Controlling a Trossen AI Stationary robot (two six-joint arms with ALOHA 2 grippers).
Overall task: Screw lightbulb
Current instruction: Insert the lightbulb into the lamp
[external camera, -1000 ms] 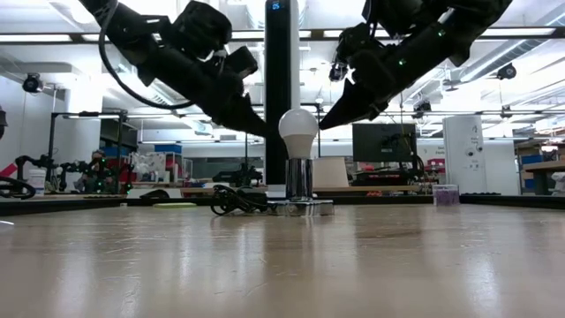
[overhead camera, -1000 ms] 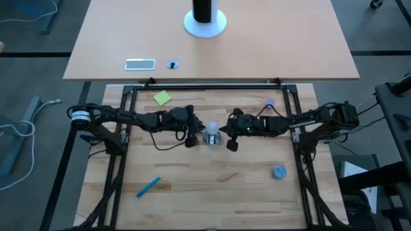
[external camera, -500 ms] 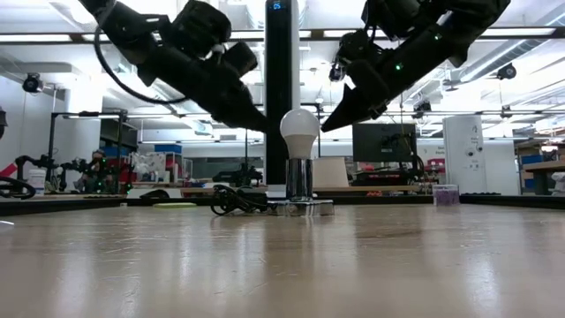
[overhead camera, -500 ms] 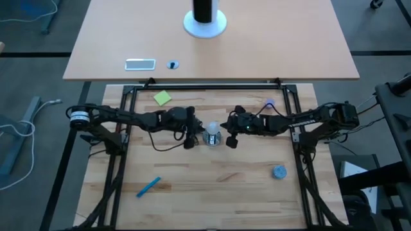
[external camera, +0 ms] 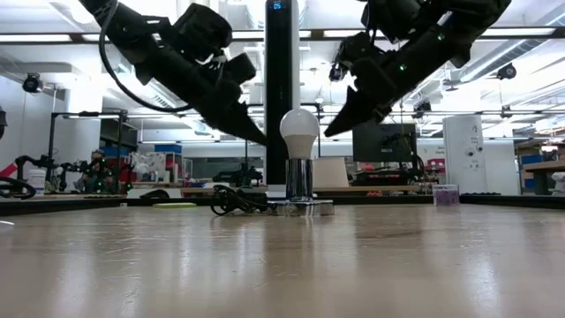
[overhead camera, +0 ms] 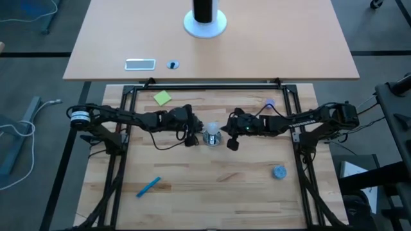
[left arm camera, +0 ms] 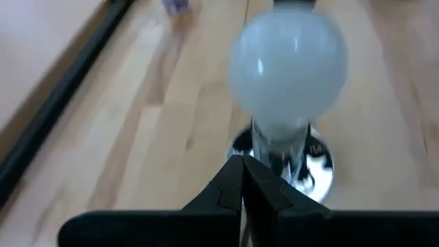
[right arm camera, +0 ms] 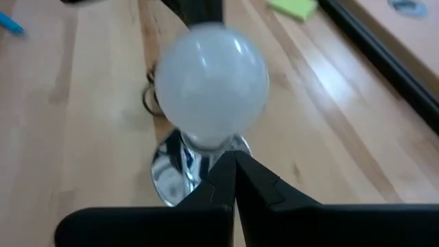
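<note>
Wooden table (overhead camera: 212, 183) with a black frame around it; a second, paler table (overhead camera: 270, 45) lies beyond, carrying a white round base with a dark column (overhead camera: 205, 19) cut off by the top edge of the high view. Both arms reach in toward the table's middle from opposite sides. Left gripper (overhead camera: 190, 136) hangs just left of the lightbulb (overhead camera: 212, 128), fingers pressed together to a point, holding nothing; its wrist view shows the closed tips (left arm camera: 243, 180) aimed at the socket (left arm camera: 285, 161) below the bulb, apart from the glass. Right gripper (overhead camera: 229, 138) mirrors it just right of the bulb, fingers likewise pinched tight and empty, tips (right arm camera: 233, 175) pointing at the bulb's neck. From table height both grippers (external camera: 252, 134) (external camera: 338, 125) stand raised beside the bulb's round head (external camera: 299, 130), neither touching it. The bulb stands upright in the shiny metal socket (external camera: 298, 181), its screw base hidden inside, so how far it is threaded in cannot be told. A black cord (external camera: 231, 201) coils just left of the socket; its far end is lost under the left arm. Smaller items, well apart from the bulb: yellow-green note (overhead camera: 162, 97), blue pen (overhead camera: 148, 187), blue-grey round cap (overhead camera: 279, 172), a small purple thing (overhead camera: 270, 102) too small to identify. On the far table, a pale flat rectangle (overhead camera: 140, 64) and a tiny round object (overhead camera: 172, 65), both indistinct.
</note>
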